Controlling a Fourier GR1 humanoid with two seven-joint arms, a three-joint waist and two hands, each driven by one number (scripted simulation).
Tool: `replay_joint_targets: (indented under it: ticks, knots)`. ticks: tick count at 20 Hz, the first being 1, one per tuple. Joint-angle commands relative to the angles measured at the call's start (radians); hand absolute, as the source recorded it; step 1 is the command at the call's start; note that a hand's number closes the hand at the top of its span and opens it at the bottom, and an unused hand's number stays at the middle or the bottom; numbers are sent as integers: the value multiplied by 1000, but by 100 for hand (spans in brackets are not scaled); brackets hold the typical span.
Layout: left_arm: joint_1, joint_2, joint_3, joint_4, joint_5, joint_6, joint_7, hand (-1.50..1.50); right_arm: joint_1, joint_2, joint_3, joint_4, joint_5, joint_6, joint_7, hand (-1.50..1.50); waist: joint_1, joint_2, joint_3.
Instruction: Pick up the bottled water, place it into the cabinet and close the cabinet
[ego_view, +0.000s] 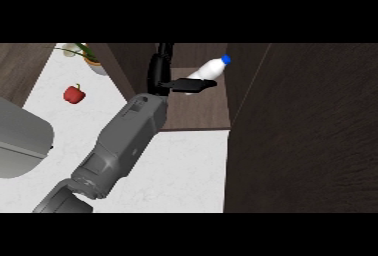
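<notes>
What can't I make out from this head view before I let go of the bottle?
- Bottled water: its lower part is hidden behind the left hand, so whether it rests on the cabinet shelf can't be told.
- Right hand: not in view.
- Cabinet door: cut off by the right and lower edges, no handle showing.
- Potted plant: cut off at the top edge.
- Grey appliance: cut off at the left edge.

We see the bottled water (210, 69) tilted inside the cabinet (199, 112), at one o'clock from the left hand (177, 82), whose fingers wrap it. The pepper (74, 94) lies on the counter (177, 170) at nine o'clock from the hand, the potted plant (88, 57) at ten o'clock. The cabinet door (303, 130) stands at three o'clock.
</notes>
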Motion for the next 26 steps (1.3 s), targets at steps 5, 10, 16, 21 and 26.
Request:
replay_joint_targets:
  ticks: [5, 10, 16, 21, 26]
  knots:
    - [224, -4, -149, -287, 73, -79, 44, -150, -9, 13, 11, -100, -26, -45, 83, -150, 23, -7, 0]
    - [395, -4, -227, -478, 88, -144, 41, -150, 78, 13, 61, -102, 36, -23, 11, -150, 26, -13, 0]
    - [585, 69, -300, -790, 69, -144, 102, -150, 75, -4, 53, -114, 60, -44, 45, -150, 37, -12, 0]
    - [674, 83, -341, -964, 50, -105, 159, 150, 40, -75, 21, -165, 50, 5, 59, -150, 37, -8, 0]
    - [836, 177, -378, -1113, 53, -129, 193, 150, 46, -167, 83, -143, 146, 89, 55, 150, 43, -9, 0]
